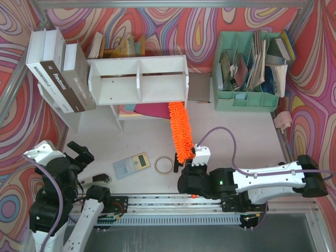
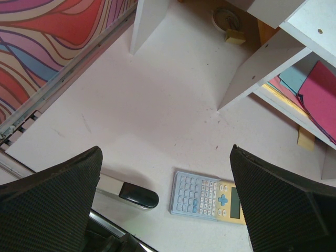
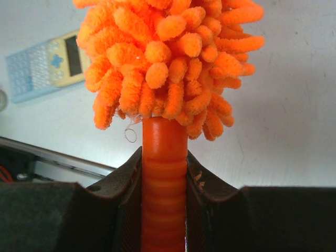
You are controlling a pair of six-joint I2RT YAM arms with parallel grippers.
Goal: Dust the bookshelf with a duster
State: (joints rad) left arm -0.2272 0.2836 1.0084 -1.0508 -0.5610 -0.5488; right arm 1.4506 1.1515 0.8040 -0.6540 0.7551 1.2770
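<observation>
The white bookshelf [image 1: 139, 79] stands at the back of the table on legs, with a divider between its two compartments; one leg [image 2: 262, 68] shows in the left wrist view. The fluffy orange duster [image 1: 180, 131] reaches from the shelf's front right corner back toward my right gripper [image 1: 188, 165]. That gripper [image 3: 164, 157] is shut on the duster's ribbed orange handle [image 3: 164, 184], with the fluffy head [image 3: 168, 58] just beyond the fingers. My left gripper [image 1: 80, 154] hovers open near the left front, nothing between its fingers [image 2: 165, 152].
A blue and yellow calculator [image 1: 131, 164] [image 2: 207, 195] and a tape ring [image 1: 164, 164] lie in front of the shelf. A small black and white object [image 2: 128, 193] lies near the left arm. Big books [image 1: 60, 71] lean left of the shelf. A green paper organizer [image 1: 247, 73] stands at the right.
</observation>
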